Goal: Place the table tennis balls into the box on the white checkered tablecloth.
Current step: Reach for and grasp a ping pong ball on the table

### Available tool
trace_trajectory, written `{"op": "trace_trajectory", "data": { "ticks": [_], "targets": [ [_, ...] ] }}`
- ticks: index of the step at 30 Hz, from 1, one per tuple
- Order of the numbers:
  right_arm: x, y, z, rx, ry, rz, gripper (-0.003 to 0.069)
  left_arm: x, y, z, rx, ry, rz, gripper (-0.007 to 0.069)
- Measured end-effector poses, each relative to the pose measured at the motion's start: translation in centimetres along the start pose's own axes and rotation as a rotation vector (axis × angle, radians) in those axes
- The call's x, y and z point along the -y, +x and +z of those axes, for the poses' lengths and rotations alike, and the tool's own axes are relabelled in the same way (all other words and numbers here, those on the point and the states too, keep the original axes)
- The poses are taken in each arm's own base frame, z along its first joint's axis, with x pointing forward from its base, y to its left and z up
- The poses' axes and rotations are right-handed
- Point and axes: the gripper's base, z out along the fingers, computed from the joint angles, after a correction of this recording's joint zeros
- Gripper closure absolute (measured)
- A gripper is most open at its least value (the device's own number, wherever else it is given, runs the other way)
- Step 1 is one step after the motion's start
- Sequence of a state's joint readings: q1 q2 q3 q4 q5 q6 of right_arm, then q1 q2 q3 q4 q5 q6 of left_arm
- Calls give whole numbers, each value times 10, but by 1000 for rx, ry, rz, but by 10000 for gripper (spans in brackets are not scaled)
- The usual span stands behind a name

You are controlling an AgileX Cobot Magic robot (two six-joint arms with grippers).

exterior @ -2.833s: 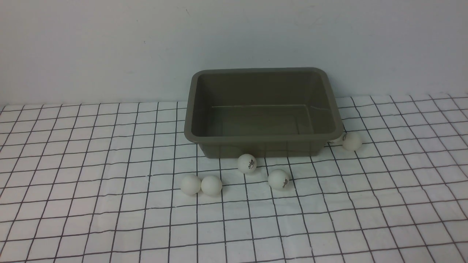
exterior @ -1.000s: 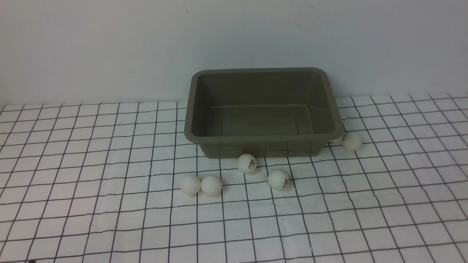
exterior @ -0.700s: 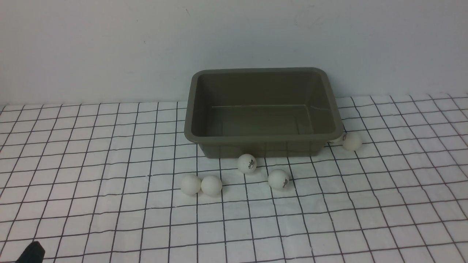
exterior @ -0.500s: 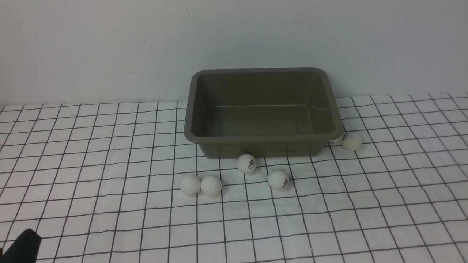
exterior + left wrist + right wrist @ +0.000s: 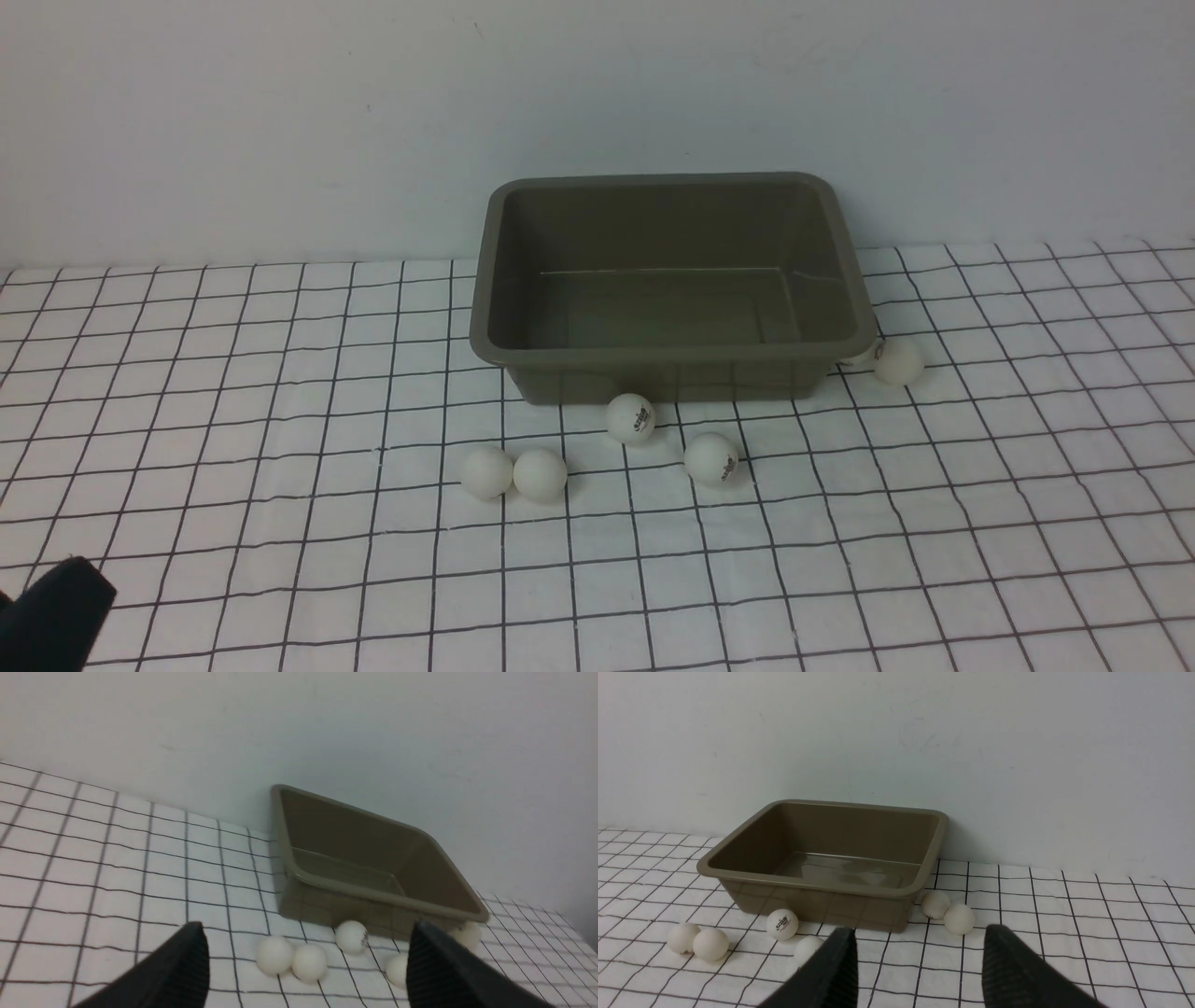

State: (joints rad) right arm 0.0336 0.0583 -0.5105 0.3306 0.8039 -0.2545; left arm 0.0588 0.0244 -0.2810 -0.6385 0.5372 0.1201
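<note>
The olive-grey box (image 5: pixel 672 353) stands empty at the back middle of the white checkered tablecloth (image 5: pixel 280 523). Table tennis balls lie in front of it: a touching pair (image 5: pixel 486 471) (image 5: pixel 540 474), one with a logo (image 5: pixel 631 417) by the front wall, another (image 5: pixel 710 458) nearer me. Two more (image 5: pixel 899 361) rest at the box's right front corner, one half hidden. My left gripper (image 5: pixel 306 927) is open and empty, high at the near left; one black finger (image 5: pixel 58 611) shows in the front view. My right gripper (image 5: pixel 920 929) is open and empty, short of the balls (image 5: pixel 959 919).
A plain pale wall (image 5: pixel 280 121) rises right behind the box. The cloth is slightly wrinkled and runs to both sides and toward me with only the balls on it.
A black finger of my left gripper has come into the front view at the lower left corner and risen a little. The box and balls have not moved.
</note>
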Motion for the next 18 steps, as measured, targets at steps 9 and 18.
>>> {"op": "trace_trajectory", "data": {
  "ticks": [9, 18],
  "targets": [
    [0, 0, 0, -7, -1, -3, 323, 15, -6, 14, -90, 157, 108, 114],
    [3, 0, 23, -123, -26, -60, 323, 12, -32, 65, -327, 125, 282, 114]
  ]
}}
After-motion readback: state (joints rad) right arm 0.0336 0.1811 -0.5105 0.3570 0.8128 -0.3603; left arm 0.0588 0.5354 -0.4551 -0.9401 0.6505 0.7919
